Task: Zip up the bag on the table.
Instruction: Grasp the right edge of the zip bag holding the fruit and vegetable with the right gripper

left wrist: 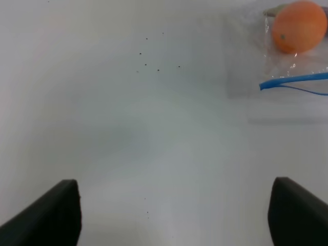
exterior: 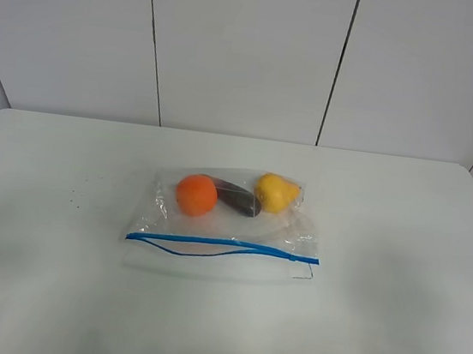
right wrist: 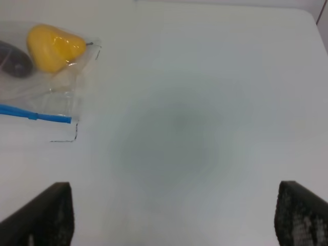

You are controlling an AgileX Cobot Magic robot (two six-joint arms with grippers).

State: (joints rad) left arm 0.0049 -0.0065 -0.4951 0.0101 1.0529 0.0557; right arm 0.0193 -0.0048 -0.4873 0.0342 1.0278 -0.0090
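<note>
Though mostly cut off, the left gripper and right gripper stand spread; each wrist view crops the bag.

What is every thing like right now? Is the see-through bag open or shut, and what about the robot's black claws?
Clear plastic zip bag: flat on the white table, not zipped up.
Blue zipper strip: parted along its left part.
Round orange fruit: inside the bag.
Dark fruit: inside the bag.
Yellow fruit: inside the bag.
Left gripper: open, empty.
Right gripper: open, empty.
</note>
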